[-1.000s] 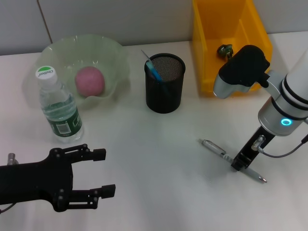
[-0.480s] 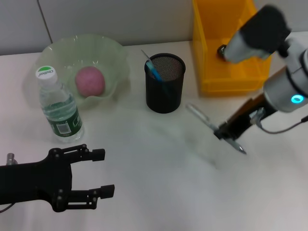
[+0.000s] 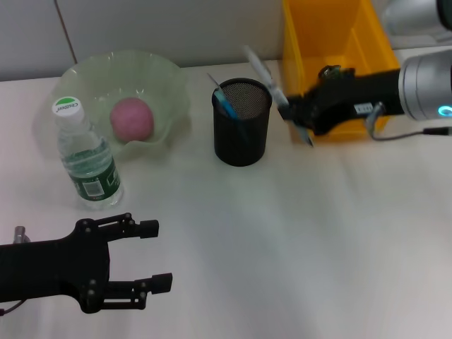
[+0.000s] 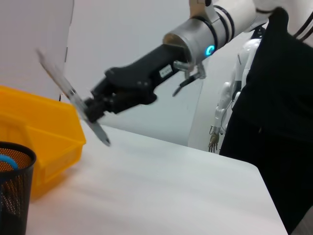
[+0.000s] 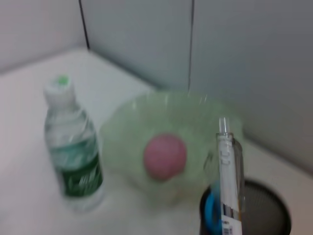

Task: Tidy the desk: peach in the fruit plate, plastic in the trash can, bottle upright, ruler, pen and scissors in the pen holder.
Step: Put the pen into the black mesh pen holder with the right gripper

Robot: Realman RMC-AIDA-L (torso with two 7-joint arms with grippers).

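Right gripper (image 3: pixel 295 115) was up off the table, just right of the pen holder (image 3: pixel 242 122), arm reaching in from the right in front of the yellow bin (image 3: pixel 337 67). Its fingers were closed on the pen (image 3: pixel 272 88), gripped near its lower end; the pen tilted, its upper end leaning over toward the holder's rim, its lower tip sticking out below the fingers. In the left wrist view the same gripper (image 4: pixel 93 106) held the pen (image 4: pixel 71 94) slantwise in the air above the bin (image 4: pixel 46 134) and table, clear of both. The right wrist view showed the pen (image 5: pixel 228 171) close up, standing above the holder (image 5: pixel 254 213).

The black mesh holder stood mid-table with a blue item (image 3: pixel 226 101) already inside, leaning on the wall. The pink peach (image 3: pixel 131 119) lay in the green fruit plate (image 3: pixel 164 78) at the far left. The water bottle (image 3: pixel 86 158) stood upright, cap on, just in front of the plate. A small dark object (image 3: pixel 329 73) lay inside the yellow bin; could not tell what it was.

Left gripper (image 3: pixel 155 255) hung low at the near left edge, fingers spread apart, holding nothing, well apart from the bottle and everything else.
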